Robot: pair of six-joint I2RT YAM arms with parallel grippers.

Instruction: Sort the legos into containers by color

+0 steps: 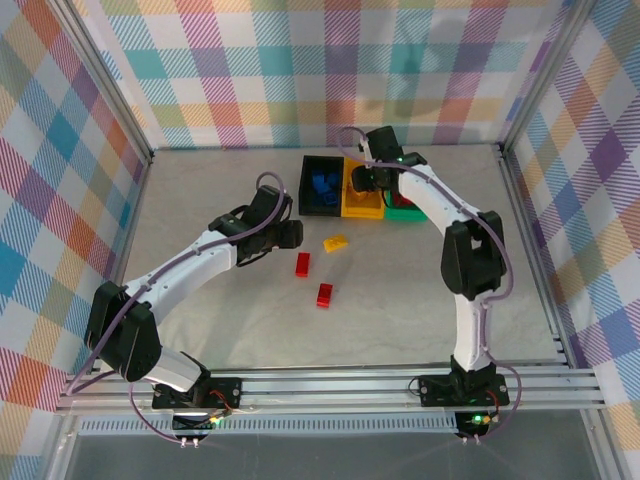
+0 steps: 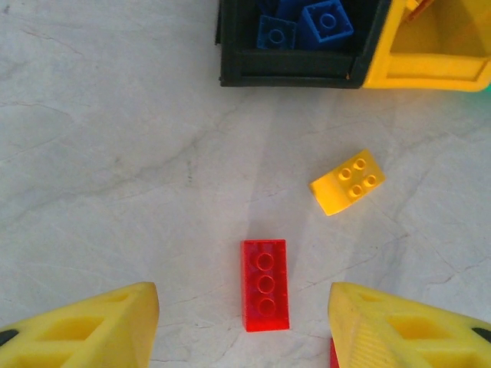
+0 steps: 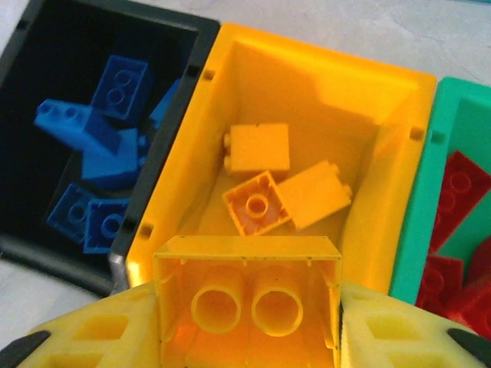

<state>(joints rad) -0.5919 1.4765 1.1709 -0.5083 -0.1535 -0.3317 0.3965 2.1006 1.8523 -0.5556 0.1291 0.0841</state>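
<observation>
Top external view: 3 bins stand touching in a row at the far side of the table (image 1: 200,330), from left to right the black bin (image 1: 306,190), the yellow bin (image 1: 362,211) and the green bin (image 1: 405,213). The right gripper (image 1: 365,180) hangs over the yellow bin, and the left gripper (image 1: 290,235) sits over bare table, nearer than the black bin. 3 bricks lie loose on the table nearer than the bins: the loose yellow brick (image 1: 336,242), the long red brick (image 1: 303,264) and, nearest the arm bases, the second red brick (image 1: 324,295), all apart from one another. Left wrist view: the left gripper's fingers (image 2: 115,326) are spread wide with nothing pinched; the long red brick, showing its hollow underside with 3 round tubes in a line, lies flat on the table in the gap between them and touches neither. The loose yellow brick, with 4 studs and a sloped end, lies turned at an angle between the long red brick and the bins. Blue bricks (image 2: 326,19) lie inside the black bin. Right wrist view: the right gripper's fingers (image 3: 399,330) pinch the held yellow brick (image 3: 247,295) from both sides, its hollow underside with 2 round tubes facing the camera, above the near part of the yellow bin. 3 yellow bricks (image 3: 257,149) lie on that bin's floor, several blue bricks fill the black bin at left, and red bricks (image 3: 460,184) lie in the green bin at right.
</observation>
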